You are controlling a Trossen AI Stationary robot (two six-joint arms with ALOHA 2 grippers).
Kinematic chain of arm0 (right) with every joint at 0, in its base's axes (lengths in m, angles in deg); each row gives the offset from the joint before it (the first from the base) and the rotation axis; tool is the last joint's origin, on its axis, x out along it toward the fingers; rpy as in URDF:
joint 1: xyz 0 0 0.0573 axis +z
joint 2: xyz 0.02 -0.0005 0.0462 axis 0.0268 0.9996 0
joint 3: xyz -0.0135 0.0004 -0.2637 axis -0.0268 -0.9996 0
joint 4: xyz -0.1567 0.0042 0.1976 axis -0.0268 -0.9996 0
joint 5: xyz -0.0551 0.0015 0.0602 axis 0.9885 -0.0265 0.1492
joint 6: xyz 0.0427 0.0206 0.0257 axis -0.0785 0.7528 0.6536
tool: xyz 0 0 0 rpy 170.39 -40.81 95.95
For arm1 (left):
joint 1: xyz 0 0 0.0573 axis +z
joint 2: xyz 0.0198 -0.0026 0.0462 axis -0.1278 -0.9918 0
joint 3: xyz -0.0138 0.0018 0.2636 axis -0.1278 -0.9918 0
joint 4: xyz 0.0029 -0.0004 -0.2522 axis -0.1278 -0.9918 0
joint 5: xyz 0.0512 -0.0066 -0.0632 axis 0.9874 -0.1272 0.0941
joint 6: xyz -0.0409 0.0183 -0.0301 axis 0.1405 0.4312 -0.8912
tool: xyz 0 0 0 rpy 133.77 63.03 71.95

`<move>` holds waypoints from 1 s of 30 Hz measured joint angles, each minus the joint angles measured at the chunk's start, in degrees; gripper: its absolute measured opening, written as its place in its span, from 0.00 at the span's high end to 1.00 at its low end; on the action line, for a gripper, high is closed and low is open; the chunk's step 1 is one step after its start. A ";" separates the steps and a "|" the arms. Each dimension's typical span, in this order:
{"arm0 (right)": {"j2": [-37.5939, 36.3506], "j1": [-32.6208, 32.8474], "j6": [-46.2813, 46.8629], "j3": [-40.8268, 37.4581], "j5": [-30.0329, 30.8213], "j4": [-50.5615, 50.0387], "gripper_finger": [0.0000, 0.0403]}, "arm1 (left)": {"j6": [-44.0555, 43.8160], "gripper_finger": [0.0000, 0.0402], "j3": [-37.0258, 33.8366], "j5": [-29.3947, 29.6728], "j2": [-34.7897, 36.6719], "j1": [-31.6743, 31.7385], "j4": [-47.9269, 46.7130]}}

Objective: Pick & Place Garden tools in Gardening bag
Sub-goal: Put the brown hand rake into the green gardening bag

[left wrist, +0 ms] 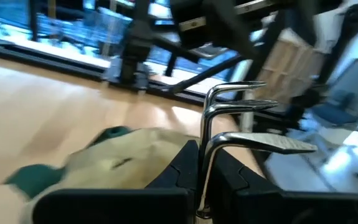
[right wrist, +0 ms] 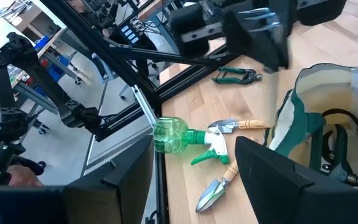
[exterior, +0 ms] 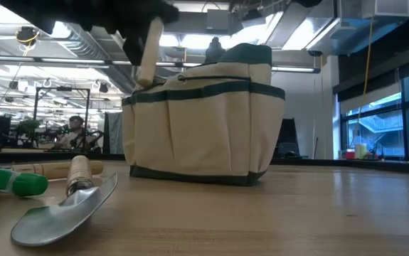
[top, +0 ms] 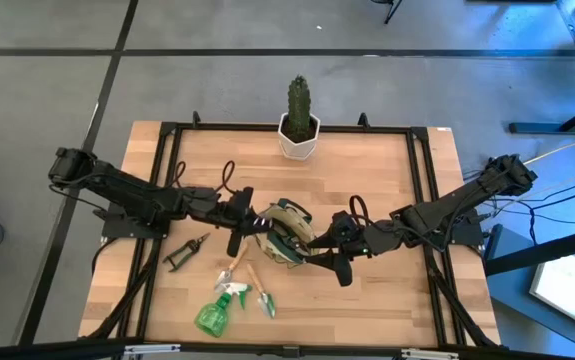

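The olive-and-tan gardening bag stands upright on its base mid-table. My left gripper is at the bag's left end, shut on a silver hand fork. My right gripper is at the bag's right end, open. One of its fingers stands before the bag's wall; I cannot tell whether it touches. On the table lie pruning shears, a green spray bottle and two wooden-handled trowels. My left gripper pinches the fork's metal neck between its two fingers, coming in about level from the table's left side. The tines stick out past the fingers. The wooden handle hangs slanting below the gripper, over the bag's left rim, clear of the table.
A cactus in a white pot stands at the table's far edge. The loose tools lie left of and nearer than the bag. The black frame rails run along the table's sides. Bare wood lies at the near right.
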 joint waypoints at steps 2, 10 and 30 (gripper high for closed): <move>0.00 0.00 0.00 0.02 0.00 0.00 0.43 | 0.48 0.99 0.00 1.63 0.01 0.04 0.04; 0.00 -0.02 0.00 0.02 0.00 0.02 0.43 | 0.12 0.99 0.00 0.57 0.01 2.52 -1.87; 0.08 -0.38 -1.18 0.06 0.15 -0.58 0.43 | 1.36 0.99 -0.02 4.69 7.82 1.28 -9.83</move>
